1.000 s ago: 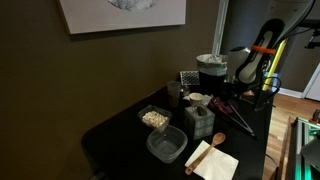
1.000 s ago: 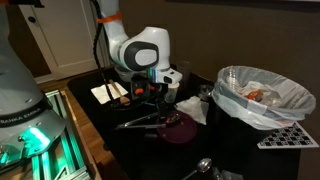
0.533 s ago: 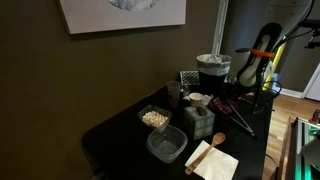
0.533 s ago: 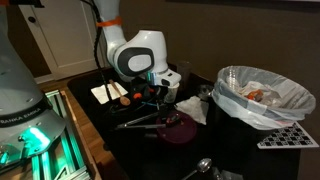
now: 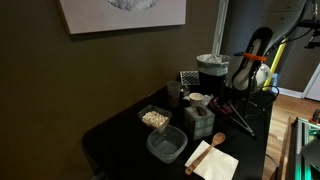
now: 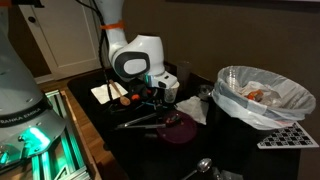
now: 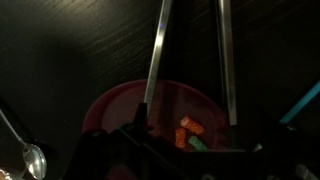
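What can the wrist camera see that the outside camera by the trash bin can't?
Only the wrist view shows up close the orange bits lying inside the red bowl. Only an exterior view shows the bin with its white bag, the napkin and the robot arm. Both show the red bowl, the metal tongs and the spoon on the black table.

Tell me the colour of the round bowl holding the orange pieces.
Dark red; the round bowl shows best in the wrist view.

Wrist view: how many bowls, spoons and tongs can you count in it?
Red bowl: 1
Metal tongs: 1
Spoon: 1
Total: 3
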{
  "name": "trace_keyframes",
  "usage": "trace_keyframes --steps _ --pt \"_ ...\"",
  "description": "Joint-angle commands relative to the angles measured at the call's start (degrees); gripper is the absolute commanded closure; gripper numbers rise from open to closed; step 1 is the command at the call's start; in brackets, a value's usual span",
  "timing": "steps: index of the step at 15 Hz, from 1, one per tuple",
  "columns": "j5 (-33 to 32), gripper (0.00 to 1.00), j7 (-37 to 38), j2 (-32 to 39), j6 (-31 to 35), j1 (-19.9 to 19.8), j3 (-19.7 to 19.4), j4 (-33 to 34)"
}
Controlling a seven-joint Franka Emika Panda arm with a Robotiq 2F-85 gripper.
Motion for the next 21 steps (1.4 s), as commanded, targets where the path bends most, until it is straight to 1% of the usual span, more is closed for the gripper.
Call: trace_keyframes --steps 1,6,7,8,9,10,11,12,14,17,19,20,21 --pt "2.91 0.00 -3.16 2.15 1.64 -0.75 1.56 0.74" --pt "4.03 0.00 -4.14 3.46 1.55 -1.23 2.93 1.91" --pt "4.30 0.02 -4.33 3.67 1.46 -1.48 3.41 2.15" --pt "4.49 0.17 -4.46 3.89 1.39 -1.71 3.87 2.42" --pt "4.64 0.27 -4.62 4.08 1.34 -1.93 4.35 2.70" --pt "4.77 0.29 -4.82 4.34 1.25 -2.14 4.82 3.07" --pt "4.90 0.35 -4.99 4.59 1.19 -2.36 5.23 3.39" --pt "5.00 0.45 -5.10 4.78 1.16 -2.48 5.62 3.70" --pt "5.01 0.59 -5.22 5.08 1.05 -2.47 6.01 4.17" --pt "4.78 0.83 -5.21 5.07 0.61 -1.62 5.57 4.55" --pt "4.72 0.97 -5.15 4.91 0.43 -1.17 5.15 4.58" --pt "4.70 1.00 -5.12 4.82 0.29 -0.97 4.94 4.59" --pt "4.64 1.00 -5.12 4.72 0.03 -0.65 4.62 4.61"
